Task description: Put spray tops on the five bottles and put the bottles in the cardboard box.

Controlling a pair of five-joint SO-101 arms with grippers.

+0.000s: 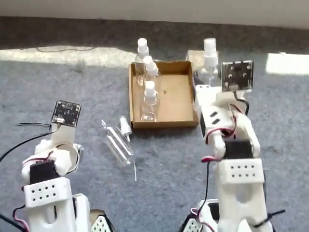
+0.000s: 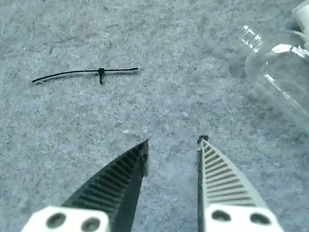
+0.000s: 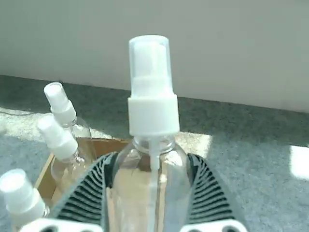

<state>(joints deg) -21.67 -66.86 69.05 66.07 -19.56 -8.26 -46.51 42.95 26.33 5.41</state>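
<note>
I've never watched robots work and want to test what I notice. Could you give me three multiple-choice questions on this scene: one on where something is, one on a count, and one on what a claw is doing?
1. Where is the uncapped bottle?
A) lying on the carpet, on the arms' side of the cardboard box
B) standing inside the box
C) held up in the air

2. How many bottles wear a white spray top?
A) two
B) four
C) five

3. What state is the right gripper in?
A) open, empty
B) shut on an upright bottle with its top on
C) shut, empty

Answers:
1 A: it lies on its side beside a loose spray top.
2 B: three topped bottles stand along the box's left side, and one more is in the gripper.
3 B: the right wrist view shows the fingers on both sides of the bottle's body.
</note>
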